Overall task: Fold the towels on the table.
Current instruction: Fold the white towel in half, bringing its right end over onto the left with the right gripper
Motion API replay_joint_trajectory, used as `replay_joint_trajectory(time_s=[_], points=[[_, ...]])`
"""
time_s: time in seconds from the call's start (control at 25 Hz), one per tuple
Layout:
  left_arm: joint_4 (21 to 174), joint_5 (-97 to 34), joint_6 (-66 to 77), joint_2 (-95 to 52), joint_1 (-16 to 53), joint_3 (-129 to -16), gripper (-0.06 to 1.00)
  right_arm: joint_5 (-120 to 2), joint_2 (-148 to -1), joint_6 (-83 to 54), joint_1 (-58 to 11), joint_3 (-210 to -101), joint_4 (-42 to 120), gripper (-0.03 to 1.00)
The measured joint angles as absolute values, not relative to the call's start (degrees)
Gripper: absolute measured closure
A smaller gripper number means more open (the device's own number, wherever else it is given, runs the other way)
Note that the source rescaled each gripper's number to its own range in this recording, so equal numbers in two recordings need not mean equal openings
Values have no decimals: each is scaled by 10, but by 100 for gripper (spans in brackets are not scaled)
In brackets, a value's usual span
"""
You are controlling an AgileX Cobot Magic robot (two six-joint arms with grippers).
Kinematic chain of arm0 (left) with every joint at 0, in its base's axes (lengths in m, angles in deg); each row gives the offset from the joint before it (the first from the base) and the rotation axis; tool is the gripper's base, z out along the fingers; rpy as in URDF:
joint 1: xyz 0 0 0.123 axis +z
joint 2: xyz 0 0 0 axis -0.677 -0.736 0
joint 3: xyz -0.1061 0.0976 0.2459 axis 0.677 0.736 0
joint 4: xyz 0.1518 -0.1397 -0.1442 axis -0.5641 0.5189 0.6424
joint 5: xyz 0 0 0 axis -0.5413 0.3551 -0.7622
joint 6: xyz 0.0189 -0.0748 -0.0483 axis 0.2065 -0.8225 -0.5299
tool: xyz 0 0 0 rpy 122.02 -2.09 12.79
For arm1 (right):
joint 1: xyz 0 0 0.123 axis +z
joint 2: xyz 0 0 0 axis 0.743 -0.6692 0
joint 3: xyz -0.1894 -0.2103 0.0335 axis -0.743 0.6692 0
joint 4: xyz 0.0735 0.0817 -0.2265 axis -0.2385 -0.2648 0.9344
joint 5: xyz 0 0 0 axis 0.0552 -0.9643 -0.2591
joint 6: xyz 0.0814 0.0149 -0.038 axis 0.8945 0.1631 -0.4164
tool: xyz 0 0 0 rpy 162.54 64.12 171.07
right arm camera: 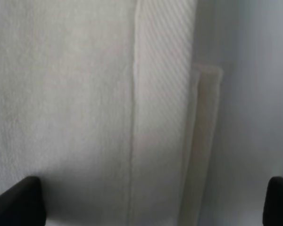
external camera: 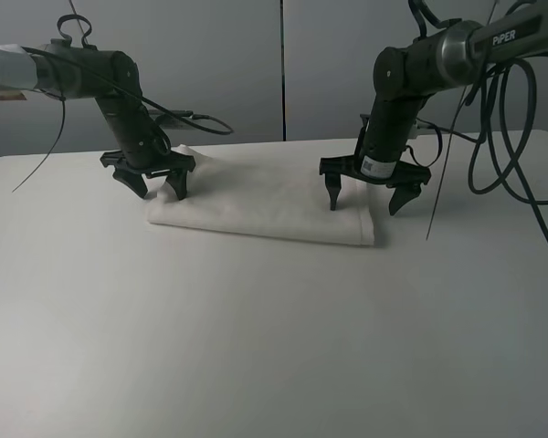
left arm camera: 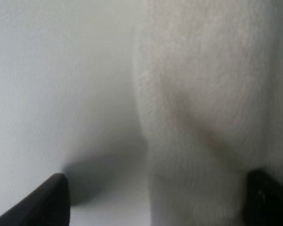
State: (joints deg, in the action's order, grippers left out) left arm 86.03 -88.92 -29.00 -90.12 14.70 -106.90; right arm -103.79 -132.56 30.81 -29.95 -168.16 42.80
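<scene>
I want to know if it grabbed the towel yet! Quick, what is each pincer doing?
Left pincer: open, holding nothing, at one end of the towel.
Right pincer: open, holding nothing, at the other end.

The high camera looked down across the table (external camera: pixel 256 347). Each wrist camera viewed one towel (external camera: pixel 265 201) end closely, as it also showed.

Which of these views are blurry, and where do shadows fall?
Exterior high: evenly lit, fairly sharp, a faint shadow along the near edge of the towel. Left wrist: badly out of focus, the towel a fuzzy mass, one dark shadow on the table beside it. Right wrist: mildly soft, yet ribs show on the border band.
</scene>
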Motion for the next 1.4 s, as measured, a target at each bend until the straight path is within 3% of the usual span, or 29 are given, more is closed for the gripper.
replay_joint_trajectory(time_s=[0.44,0.64,0.8,1.04,1.4], points=[[859,-891,-290,-901,147,-1069,0,-1035,-1339,309,-279,-1688,430,-3],[859,-894,-290,-901,147,-1069,0,-1042,-1344,309,-276,-1692,443,6],[859,-895,-290,-901,146,-1069,0,-1038,-1345,308,-275,-1692,441,31],[862,-897,-288,-901,146,-1069,0,-1027,-1347,281,-269,-1693,415,86],[863,-897,-285,-901,146,-1069,0,-1027,-1347,254,-269,-1694,414,87]])
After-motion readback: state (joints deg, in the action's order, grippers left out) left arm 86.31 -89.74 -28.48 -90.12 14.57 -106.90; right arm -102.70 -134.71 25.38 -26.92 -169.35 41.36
